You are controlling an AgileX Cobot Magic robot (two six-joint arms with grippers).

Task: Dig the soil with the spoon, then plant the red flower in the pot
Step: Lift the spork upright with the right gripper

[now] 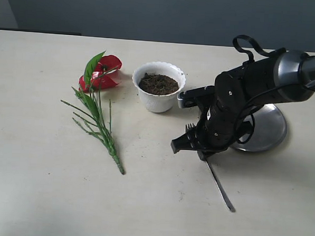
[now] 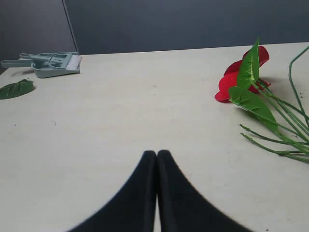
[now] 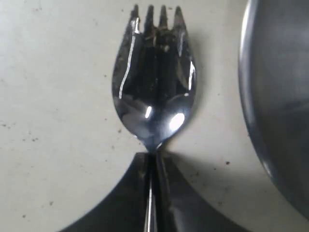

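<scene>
Spoon (image 3: pixel 154 96) clamped at the neck between the fingers of my right gripper (image 3: pixel 153 158), down at the table (image 1: pixel 37 196).
Dark flecks sit on its pronged head, just beside the steel plate (image 3: pixel 280 96). The white pot (image 1: pixel 158 103) nearby holds dark soil (image 1: pixel 158 84) almost to its rim. The red flower (image 1: pixel 100 73) lies flat left of the pot. My left gripper (image 2: pixel 157 159) has its fingers pressed together, holding nothing.

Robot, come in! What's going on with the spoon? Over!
Right gripper shut on spoon, beside plate. Left gripper shut, empty. Flower lying left of pot. Path to pot clear.
</scene>
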